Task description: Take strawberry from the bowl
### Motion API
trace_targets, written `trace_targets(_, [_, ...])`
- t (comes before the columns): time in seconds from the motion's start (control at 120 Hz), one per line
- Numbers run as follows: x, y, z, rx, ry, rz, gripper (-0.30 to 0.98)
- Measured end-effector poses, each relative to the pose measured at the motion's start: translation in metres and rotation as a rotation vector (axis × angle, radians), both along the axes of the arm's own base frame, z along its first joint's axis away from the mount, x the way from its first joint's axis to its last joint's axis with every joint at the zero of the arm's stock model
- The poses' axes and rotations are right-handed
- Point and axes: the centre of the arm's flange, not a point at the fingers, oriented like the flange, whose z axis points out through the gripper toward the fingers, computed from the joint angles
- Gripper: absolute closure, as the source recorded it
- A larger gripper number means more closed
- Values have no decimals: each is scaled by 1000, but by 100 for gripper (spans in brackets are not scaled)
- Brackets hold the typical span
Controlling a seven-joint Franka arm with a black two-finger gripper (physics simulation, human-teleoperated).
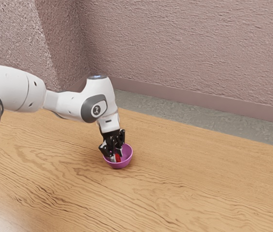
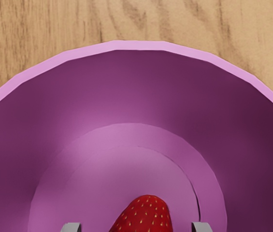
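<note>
My gripper (image 1: pixel 116 155) reaches down into the purple bowl (image 1: pixel 125 163), its fingertips inside the rim. The red strawberry (image 1: pixel 118 158) shows in the bowl beside the fingers. In the wrist view, the tips of my gripper (image 2: pixel 136 227) stand wide apart at the lower edge, open. Between them lies the strawberry (image 2: pixel 147 215) on the floor of the bowl (image 2: pixel 126 45), with a gap on each side of it. The rest of the strawberry is cut off by the view's edge.
The bowl stands on a wooden table (image 1: pixel 184 179). Behind the table's far edge are a grey floor strip (image 1: pixel 199 118) and a rough pinkish wall (image 1: pixel 189 48). The bowl's wall rises around my fingertips.
</note>
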Motion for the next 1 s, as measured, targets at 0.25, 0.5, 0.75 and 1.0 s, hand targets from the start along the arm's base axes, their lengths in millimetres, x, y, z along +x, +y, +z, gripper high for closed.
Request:
trace_targets(0.25, [1, 1, 9, 17, -12, 4, 58])
trace_targets(0.5, [-16, -91, 110, 47, -113, -103, 64])
trace_targets(0.75, [-25, -182, 60, 36, -15, -161, 66])
trace_targets(1.0, [-33, -123, 230, 101, -180, 92, 23])
